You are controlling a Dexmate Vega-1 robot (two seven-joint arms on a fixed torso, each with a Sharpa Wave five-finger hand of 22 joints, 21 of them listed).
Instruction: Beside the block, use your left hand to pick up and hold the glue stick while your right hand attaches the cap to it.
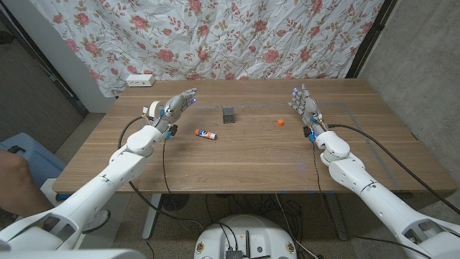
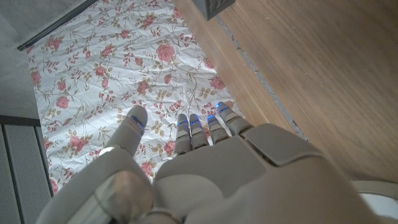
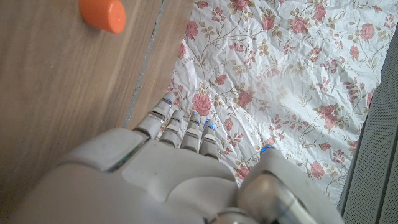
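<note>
The glue stick (image 1: pixel 205 134) lies on its side on the wooden table, white with a blue band and an orange end, a little left of the table's middle. The small dark block (image 1: pixel 228 115) stands just behind and right of it; its corner also shows as the block (image 2: pixel 210 7) in the left wrist view. The orange cap (image 1: pixel 279 122) sits alone right of the block, and the cap (image 3: pixel 103 14) appears in the right wrist view. My left hand (image 1: pixel 175 109) hovers left of the glue stick, fingers apart, holding nothing. My right hand (image 1: pixel 307 110) stands right of the cap, fingers extended, holding nothing.
A white power strip (image 1: pixel 139 80) lies at the table's back left corner. A floral cloth (image 1: pixel 237 36) hangs behind the table. A white roll (image 1: pixel 150 111) sits by my left hand. Part of a person shows at the left edge, beside a blue object (image 1: pixel 29 152).
</note>
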